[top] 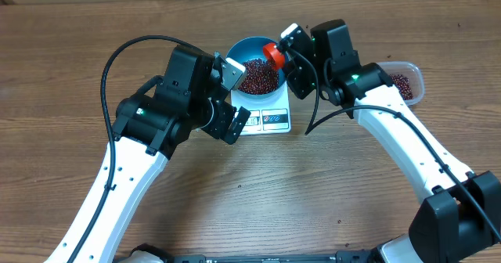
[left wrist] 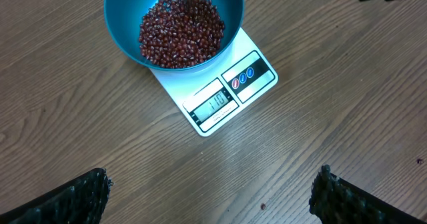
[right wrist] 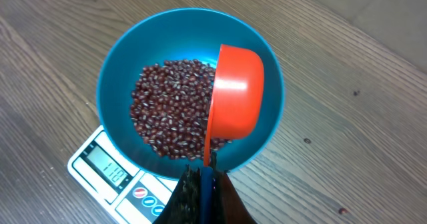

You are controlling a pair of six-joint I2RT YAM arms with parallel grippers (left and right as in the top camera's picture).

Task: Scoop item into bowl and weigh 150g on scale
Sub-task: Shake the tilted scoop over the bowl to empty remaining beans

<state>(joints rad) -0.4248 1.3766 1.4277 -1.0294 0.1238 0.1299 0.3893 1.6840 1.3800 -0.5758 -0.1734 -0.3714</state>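
Note:
The blue bowl (top: 254, 39) stands on the white scale (top: 274, 120), with a heap of dark red-brown beans (top: 260, 77) in it. My right gripper (top: 296, 59) is shut on the handle of a red scoop (top: 273, 54). The scoop (right wrist: 235, 91) is tipped on its side over the bowl (right wrist: 120, 71), above the beans (right wrist: 167, 111). My left gripper (left wrist: 210, 197) hangs open over the left edge of the scale (left wrist: 227, 94), nothing between its fingers (left wrist: 80, 197). The scale's display is lit.
A clear plastic tub (top: 403, 83) with more beans sits at the far right, behind the right arm. Stray beans lie on the wooden table (left wrist: 263, 206) (right wrist: 343, 211). The left arm crowds the scale's left side.

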